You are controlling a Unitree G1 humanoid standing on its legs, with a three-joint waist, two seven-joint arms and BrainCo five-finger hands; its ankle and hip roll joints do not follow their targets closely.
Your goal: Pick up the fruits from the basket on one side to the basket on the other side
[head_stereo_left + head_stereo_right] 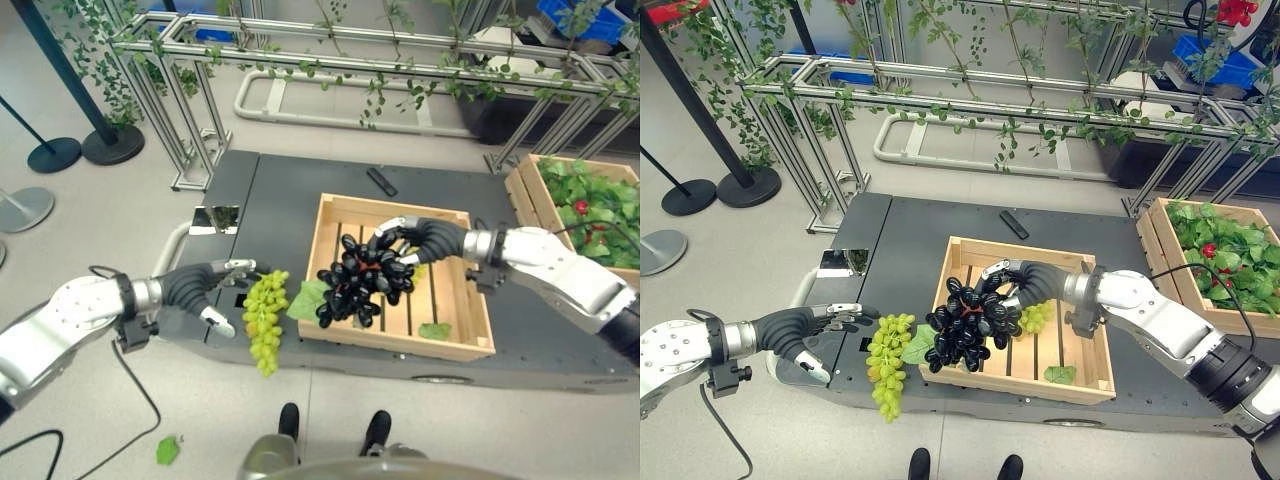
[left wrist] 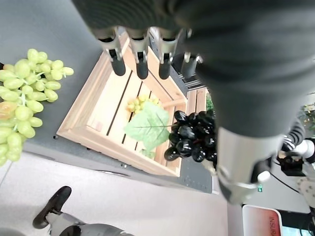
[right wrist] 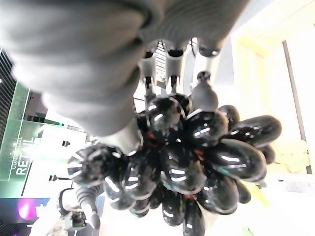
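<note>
The shallow slatted wooden crate (image 1: 455, 345) lies on the dark grey platform (image 1: 280, 200), under the right hand (image 1: 415, 240). This hand has its fingers curled around a bunch of shiny black grapes (image 1: 362, 280) and holds it above the crate's left part. Left of the crate, the left hand (image 1: 205, 290) is open beside a bunch of green grapes (image 1: 264, 320). A green leaf (image 1: 308, 298) is between both bunches.

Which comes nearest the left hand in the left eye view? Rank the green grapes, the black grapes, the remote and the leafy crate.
1. Green grapes, beside the left hand.
2. Black grapes, over the wooden crate, in the right hand.
3. Remote, behind the crate.
4. Leafy crate, far right.
</note>
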